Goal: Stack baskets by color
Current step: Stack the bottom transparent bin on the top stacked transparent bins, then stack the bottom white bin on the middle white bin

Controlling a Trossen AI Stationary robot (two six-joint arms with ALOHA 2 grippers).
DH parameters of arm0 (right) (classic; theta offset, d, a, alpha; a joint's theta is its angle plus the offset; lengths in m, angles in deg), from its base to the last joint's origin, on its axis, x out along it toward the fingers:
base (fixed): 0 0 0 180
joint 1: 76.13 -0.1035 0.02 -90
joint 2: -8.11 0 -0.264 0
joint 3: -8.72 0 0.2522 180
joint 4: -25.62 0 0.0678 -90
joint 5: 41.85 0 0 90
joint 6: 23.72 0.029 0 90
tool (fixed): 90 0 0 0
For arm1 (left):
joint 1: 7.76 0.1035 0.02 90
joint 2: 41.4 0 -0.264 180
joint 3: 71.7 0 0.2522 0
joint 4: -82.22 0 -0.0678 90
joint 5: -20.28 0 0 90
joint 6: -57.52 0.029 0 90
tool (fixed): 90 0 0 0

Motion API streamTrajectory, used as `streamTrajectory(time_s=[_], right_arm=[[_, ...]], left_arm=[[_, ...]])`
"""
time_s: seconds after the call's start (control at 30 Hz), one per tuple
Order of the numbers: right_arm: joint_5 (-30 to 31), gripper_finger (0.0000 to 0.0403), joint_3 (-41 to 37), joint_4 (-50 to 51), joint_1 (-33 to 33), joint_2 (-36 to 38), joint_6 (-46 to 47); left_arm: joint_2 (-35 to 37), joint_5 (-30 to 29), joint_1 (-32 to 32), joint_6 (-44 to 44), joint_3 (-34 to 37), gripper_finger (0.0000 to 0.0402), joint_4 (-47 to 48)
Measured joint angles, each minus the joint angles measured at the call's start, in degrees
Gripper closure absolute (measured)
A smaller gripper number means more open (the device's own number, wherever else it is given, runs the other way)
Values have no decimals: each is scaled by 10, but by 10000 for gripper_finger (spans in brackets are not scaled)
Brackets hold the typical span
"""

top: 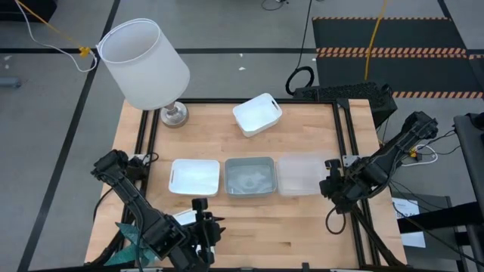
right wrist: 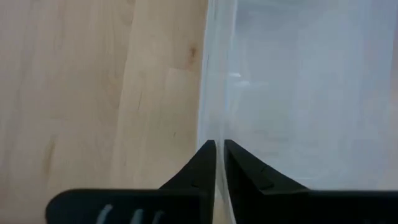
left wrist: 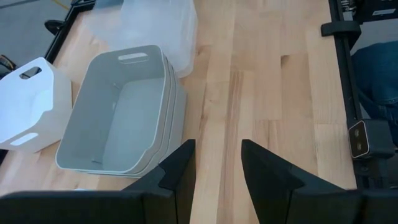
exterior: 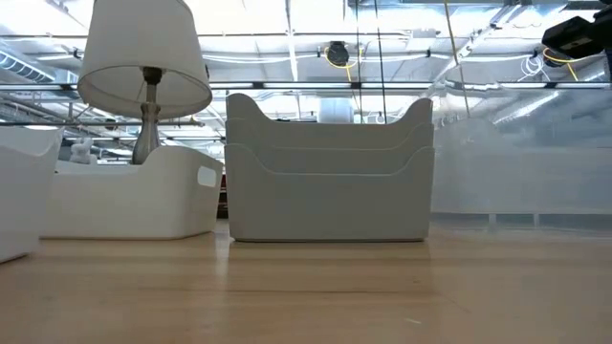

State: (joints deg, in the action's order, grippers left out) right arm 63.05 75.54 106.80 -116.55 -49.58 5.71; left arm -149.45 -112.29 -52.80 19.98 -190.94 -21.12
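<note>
My right gripper (right wrist: 219, 152): At 3 o'clock on the table (top: 302, 234). My two fingers are almost together. The thin side wall of the clear basket pile (top: 305, 174) stands between them, so I am pinching that wall.

My left gripper (left wrist: 217, 149): Waiting near the table edge at about 6 o'clock. Its fingers are partly apart and it holds nothing.

Clear baskets: At 3 o'clock, at the end of a row across the middle. They sit flat on the wood, right beside the grey-blue ones. I cannot tell how many are in the pile.

Grey-blue basket pile (top: 249, 177): In the middle of the table. The low view shows three rims, one inside the other.

White basket in the row (top: 194, 176): At 9 o'clock, just beside the grey-blue pile. I cannot tell if it is one basket or more.

Lone white basket (top: 257, 113): At 12 o'clock, turned a bit, well apart from the row.

Lamp (top: 144, 64): At 11 o'clock, not part of my job.

Step I think I am on: Letting the clear basket rest in its pile.

How to do it well: I should spread my fingers slowly, so neither one pulls the thin wall. Then I should go straight up, not sideways, or the light pile may slide into the grey-blue one.

What is left, I think: The lone white basket should go onto the white one at 9 o'clock.
</note>
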Motion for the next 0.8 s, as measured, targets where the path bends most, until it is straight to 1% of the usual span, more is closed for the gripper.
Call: streamTrajectory(time_s=[0.23,0.4,0.6,0.7,0.8], right_arm=[[18,311,0,-3,0,0,1],[20,272,0,-31,0,2,0],[16,253,0,-42,0,3,24],[14,250,1,-42,-2,3,47],[20,250,18,-39,-9,5,58]], left_arm=[[0,0,0,-2,0,270,0],[0,7,0,-12,0,270,-2],[0,27,-1,-44,0,270,-1],[0,48,-1,-70,0,270,0],[0,79,-1,-94,0,270,0]])
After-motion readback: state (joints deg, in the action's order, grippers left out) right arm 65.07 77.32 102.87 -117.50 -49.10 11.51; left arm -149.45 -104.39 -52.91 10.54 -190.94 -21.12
